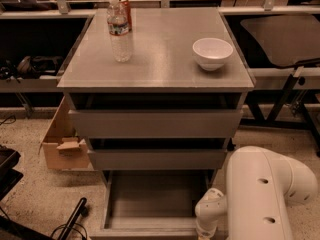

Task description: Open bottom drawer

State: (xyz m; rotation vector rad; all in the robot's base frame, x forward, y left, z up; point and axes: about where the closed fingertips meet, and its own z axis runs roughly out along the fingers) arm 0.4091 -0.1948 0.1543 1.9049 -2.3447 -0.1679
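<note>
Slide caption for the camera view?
Bottom drawer open, gripper at its front corner; bottle and bowl on the cabinet.

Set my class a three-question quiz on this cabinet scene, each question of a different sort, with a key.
1. True or false: the bottom drawer is pulled out.
2. What sits on the right side of the cabinet top? A) bowl B) kettle C) plate
3. Fill in: the gripper is low down by the drawer's front ____ corner.
Key: 1 true; 2 A; 3 right.
</note>
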